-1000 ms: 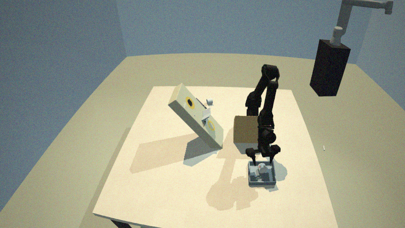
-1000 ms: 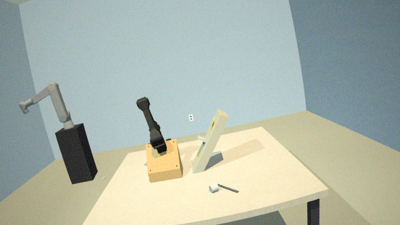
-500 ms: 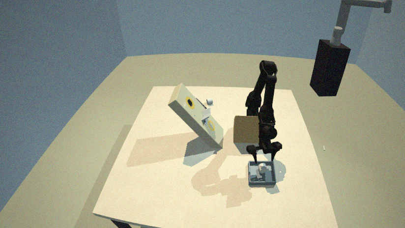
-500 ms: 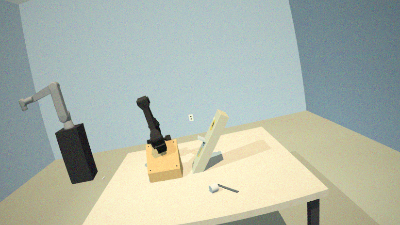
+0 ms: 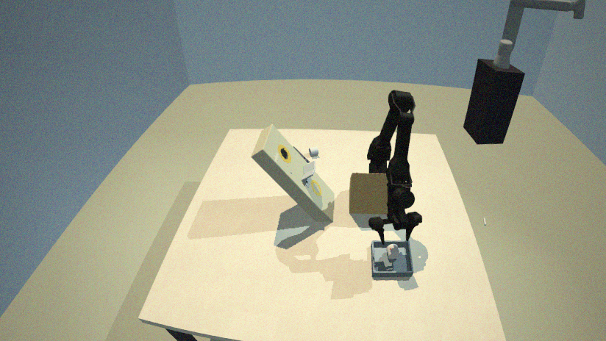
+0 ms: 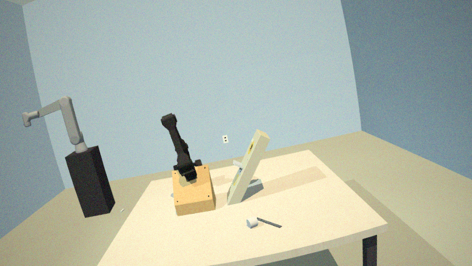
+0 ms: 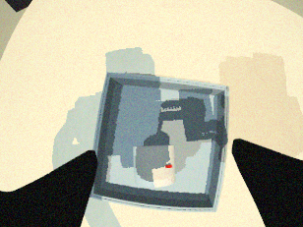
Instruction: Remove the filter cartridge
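Note:
The filter cartridge (image 5: 392,251) (image 7: 154,163), a pale round-sided cylinder with a small red mark, lies on the floor of the grey-blue tray (image 5: 392,274) (image 7: 152,201). In the wrist view it is near the tray wall closest to the gripper. My gripper (image 5: 396,242) (image 7: 166,152) is open and empty above the tray, its fingertips apart on either side. The tilted service panel (image 5: 292,186) (image 6: 252,168) shows a dark round opening (image 5: 284,153) with a yellow ring, and a second yellow ring (image 5: 316,187) lower down. The slots on the cartridge are not visible.
A wooden box (image 5: 368,193) (image 6: 193,190) is by the arm's base. A pale flap (image 5: 309,169) (image 6: 237,163) sticks out from the panel. A white cylinder (image 5: 313,152) (image 6: 251,222) and a dark bar (image 6: 268,222) lie on the table beyond the panel. A second grey arm (image 5: 512,25) (image 6: 70,118) stands on a black pedestal.

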